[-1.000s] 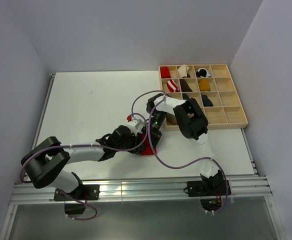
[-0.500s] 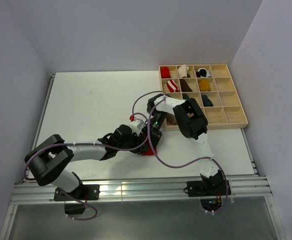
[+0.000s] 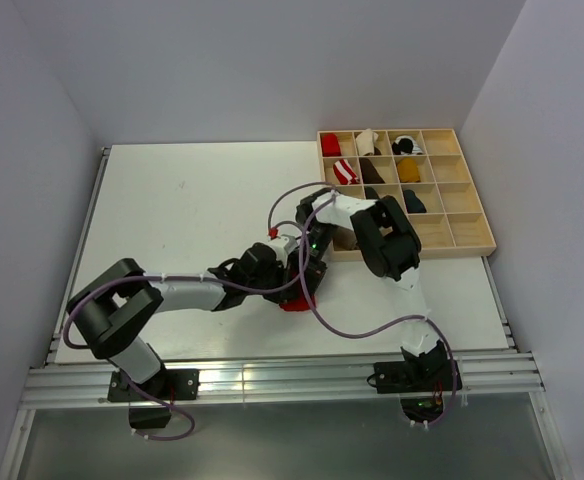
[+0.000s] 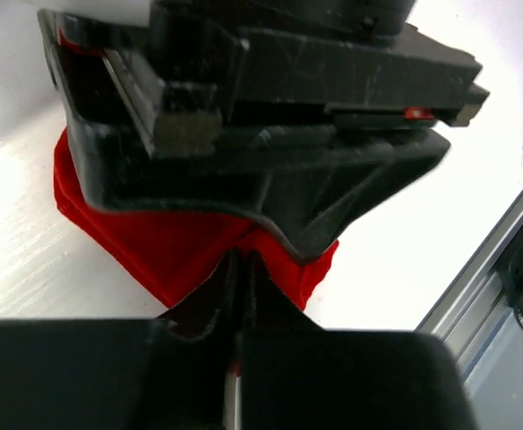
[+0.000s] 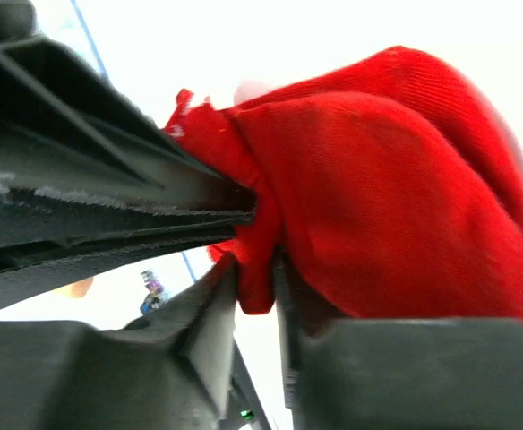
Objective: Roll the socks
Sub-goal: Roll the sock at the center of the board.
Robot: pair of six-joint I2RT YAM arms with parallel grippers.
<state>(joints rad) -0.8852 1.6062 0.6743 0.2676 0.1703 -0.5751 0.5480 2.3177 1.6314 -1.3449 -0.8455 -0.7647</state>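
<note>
i see the bright red knitted sock [image 3: 294, 303] lying on the white tabletop [image 3: 172, 220], near the aluminium front rail [image 3: 272, 375], with pale grey walls [image 3: 272, 60] around. the left gripper [image 4: 242, 264] is pinched together on its fabric, and the right gripper [image 5: 254, 269] clamps a fold of it.

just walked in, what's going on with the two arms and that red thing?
Both arms are working on one bright red fabric sock near the front middle of the white table. The left hand is pinched shut on its edge. The right hand grips a fold of the same sock, and the two hands are nose to nose. The sock looks bunched, not a finished roll. Other sock bundles sit in the wooden compartment tray at the back right.
</note>
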